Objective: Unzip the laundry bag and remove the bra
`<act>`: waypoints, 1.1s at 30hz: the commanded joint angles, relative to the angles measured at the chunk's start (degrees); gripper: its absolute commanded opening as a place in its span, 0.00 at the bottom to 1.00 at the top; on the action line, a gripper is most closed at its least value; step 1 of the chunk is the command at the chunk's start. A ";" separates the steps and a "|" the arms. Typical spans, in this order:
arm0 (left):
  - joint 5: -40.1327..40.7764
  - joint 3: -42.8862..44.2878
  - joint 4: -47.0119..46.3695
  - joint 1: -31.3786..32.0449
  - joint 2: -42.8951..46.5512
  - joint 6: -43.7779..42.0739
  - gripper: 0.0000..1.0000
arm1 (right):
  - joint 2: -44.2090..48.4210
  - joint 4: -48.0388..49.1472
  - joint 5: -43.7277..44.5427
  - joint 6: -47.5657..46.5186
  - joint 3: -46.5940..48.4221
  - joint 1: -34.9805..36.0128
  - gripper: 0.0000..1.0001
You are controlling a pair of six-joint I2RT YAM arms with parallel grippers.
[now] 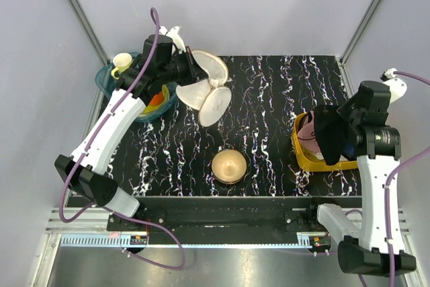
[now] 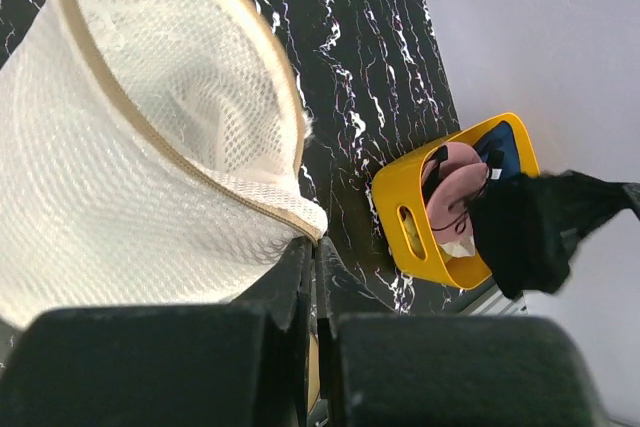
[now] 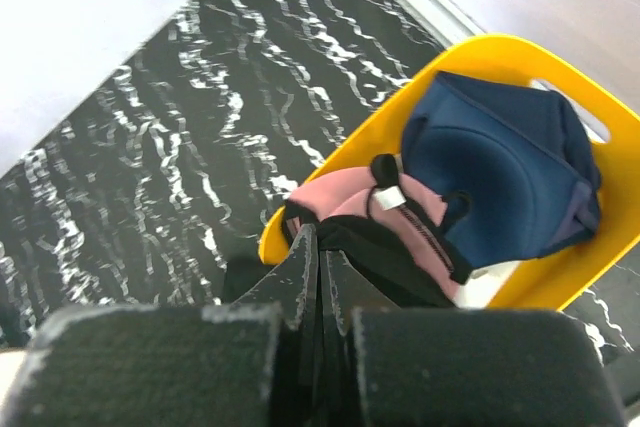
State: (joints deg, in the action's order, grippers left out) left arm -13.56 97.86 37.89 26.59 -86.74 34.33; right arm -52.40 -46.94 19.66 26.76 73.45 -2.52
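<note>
2 grippers were both pressed together, each pinching cloth. The left gripper point(image 2: 313, 265) clamped the tan-bound rim of the laundry bag point(image 2: 120, 167), a cream-white drum of open honeycomb mesh whose round panels stood splayed apart just left of centre near the back of the table point(image 1: 282, 99). The right gripper point(image 3: 320, 247) pinched a fold of limp black fabric point(image 2: 525, 227), which hung in a dark bunch over the yellow basket point(image 3: 500, 57). That basket was smooth moulded plastic with slotted handles and stood at the right edge of the table.

The bra point(image 3: 335, 197), dusty pink, padded and edged with thin black trim, lay inside the yellow basket, well apart from the laundry bag. It lay against a dark blue cloth point(image 3: 500, 177) of soft matte weave, domed like a cup. 1 small white tag point(image 3: 386, 200) showed on the bra; its print was too small to read.

1 round bronze bowl point(image 1: 229, 166), glossy inside, stood alone near the front middle of the table. A translucent teal bin point(image 1: 107, 78) at the far left held a pale yellow cup point(image 1: 122, 63).

The table top was black with white and faint violet marble veins. Plain pale grey walls point(image 1: 235, 5) enclosed it on 3 sides, with metal posts at the corners.
</note>
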 commanded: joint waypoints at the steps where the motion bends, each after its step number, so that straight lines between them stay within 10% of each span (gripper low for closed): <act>1: 0.64 2.33 0.17 -0.13 -0.80 -1.63 0.00 | -2.00 -0.79 -0.68 0.66 -1.03 -5.90 0.00; 33: 1.17 1.01 -1.15 -3.38 0.87 -2.68 0.00 | -7.10 2.81 21.12 -5.14 12.34 -8.90 0.00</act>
State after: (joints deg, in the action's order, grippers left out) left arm -12.99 96.92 38.09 23.83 -87.48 32.56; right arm -58.41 -47.77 36.99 24.58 85.19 -11.22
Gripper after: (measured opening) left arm 0.005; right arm 0.007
